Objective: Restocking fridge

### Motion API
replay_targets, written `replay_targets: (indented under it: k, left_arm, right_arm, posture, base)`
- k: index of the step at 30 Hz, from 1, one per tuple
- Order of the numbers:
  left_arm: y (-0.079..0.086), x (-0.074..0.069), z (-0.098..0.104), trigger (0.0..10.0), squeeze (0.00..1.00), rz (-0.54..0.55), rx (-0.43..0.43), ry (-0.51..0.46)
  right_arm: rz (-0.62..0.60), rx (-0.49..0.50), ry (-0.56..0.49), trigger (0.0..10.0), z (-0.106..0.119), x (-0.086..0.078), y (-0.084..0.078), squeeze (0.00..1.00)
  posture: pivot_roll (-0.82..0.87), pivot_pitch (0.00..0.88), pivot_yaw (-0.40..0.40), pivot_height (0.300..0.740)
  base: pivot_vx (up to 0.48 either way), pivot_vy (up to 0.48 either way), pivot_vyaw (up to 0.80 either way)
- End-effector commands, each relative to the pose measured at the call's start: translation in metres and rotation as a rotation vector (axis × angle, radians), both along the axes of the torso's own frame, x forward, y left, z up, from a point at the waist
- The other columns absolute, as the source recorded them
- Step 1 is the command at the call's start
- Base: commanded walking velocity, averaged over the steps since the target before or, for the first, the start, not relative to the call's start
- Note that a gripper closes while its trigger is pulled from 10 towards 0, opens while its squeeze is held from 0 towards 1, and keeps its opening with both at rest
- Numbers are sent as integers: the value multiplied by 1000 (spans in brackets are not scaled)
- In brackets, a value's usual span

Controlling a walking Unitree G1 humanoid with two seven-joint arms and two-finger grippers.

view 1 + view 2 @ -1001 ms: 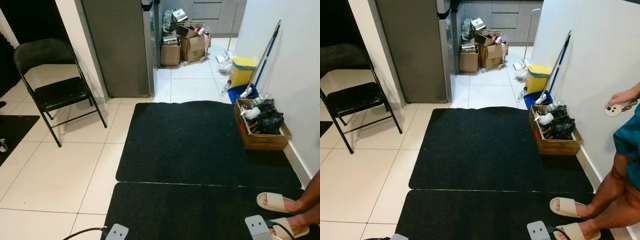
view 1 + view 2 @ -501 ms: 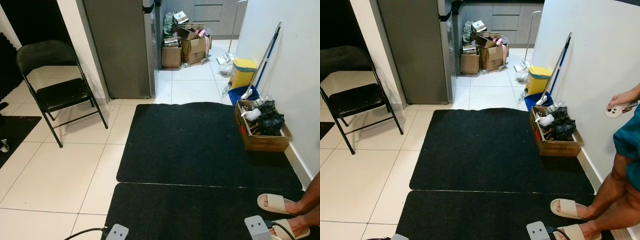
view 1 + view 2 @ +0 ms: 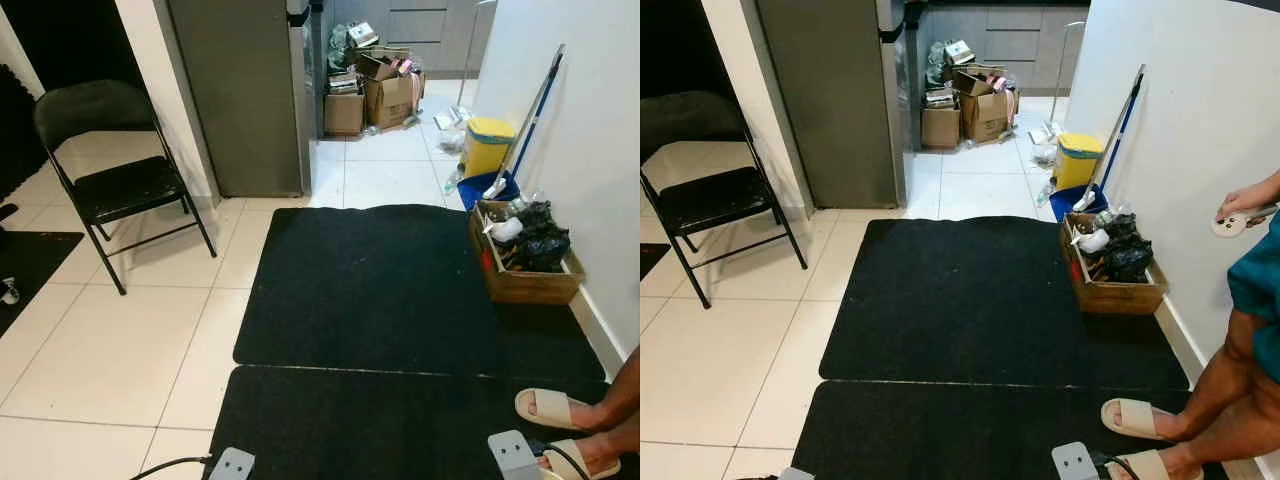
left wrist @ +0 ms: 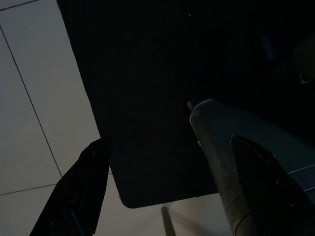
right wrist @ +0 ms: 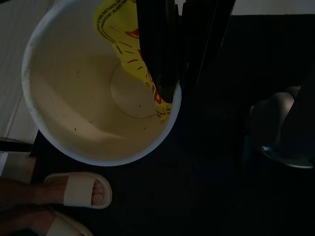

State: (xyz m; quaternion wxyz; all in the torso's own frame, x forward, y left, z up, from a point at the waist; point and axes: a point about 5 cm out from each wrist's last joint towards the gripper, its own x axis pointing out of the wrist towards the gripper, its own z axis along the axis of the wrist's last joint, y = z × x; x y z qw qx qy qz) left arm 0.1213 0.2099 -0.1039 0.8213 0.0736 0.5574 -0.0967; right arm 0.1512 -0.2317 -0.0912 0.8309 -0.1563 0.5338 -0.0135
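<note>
My right pincer point(image 5: 170, 93) is clamped on the rim of a round white tub point(image 5: 74, 128), one black finger inside against a yellow printed label, the other outside the wall. The tub is smooth plastic or card, I cannot tell which, and hangs above the black mat point(image 3: 380, 290). My left pincer point(image 4: 167, 162) hangs with its two dark tapered fingers wide apart, over the rounded corner of the mat and the pale glossy floor tiles point(image 3: 110, 350).

Just beside the tub, at the mat's right edge, a person's feet in cream rubber slides point(image 3: 550, 405) stand; their hand point(image 3: 1240, 205) holds a small round white object.

Ahead, past the mat's far edge, stands the tall grey fridge point(image 3: 240, 90), matte-sided, door shut. Left of it is a black metal folding chair point(image 3: 115, 170). Along the right wall sits a wooden crate point(image 3: 525, 265) stuffed with dark bags, then a yellow-lidded bin point(image 3: 487, 140) and a leaning mop. Cardboard boxes point(image 3: 375, 90) are heaped beyond the fridge.
</note>
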Motion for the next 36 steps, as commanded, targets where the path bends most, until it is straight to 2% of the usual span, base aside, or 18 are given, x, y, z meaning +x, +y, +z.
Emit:
replay_targets:
  k: [1, 12, 29, 36]
  left_arm:
    - [-2, -1, -1, 10000, 0, 13, -9, 3]
    - [-1, -1, -1, 10000, 0, 52, -18, -5]
    - [-1, -1, -1, 10000, 0, 49, -18, -4]
    - [-2, -1, -1, 10000, 0, 40, -15, -4]
  right_arm:
    - [2, 6, -8, 10000, 0, 1, 1, 0]
    - [7, 6, -4, 10000, 0, 1, 2, 0]
    - [1, 16, 2, 10000, -1, 0, 2, 0]
    - [5, 16, -5, 10000, -1, 0, 2, 0]
  posture:
    - [33, 0, -6, 740]
    - [31, 0, -5, 740]
    - [30, 0, -4, 740]
    - [31, 0, -5, 740]
  base:
    - [304, 0, 0]
    - [311, 0, 0]
    - [311, 0, -775]
    - [302, 0, 0]
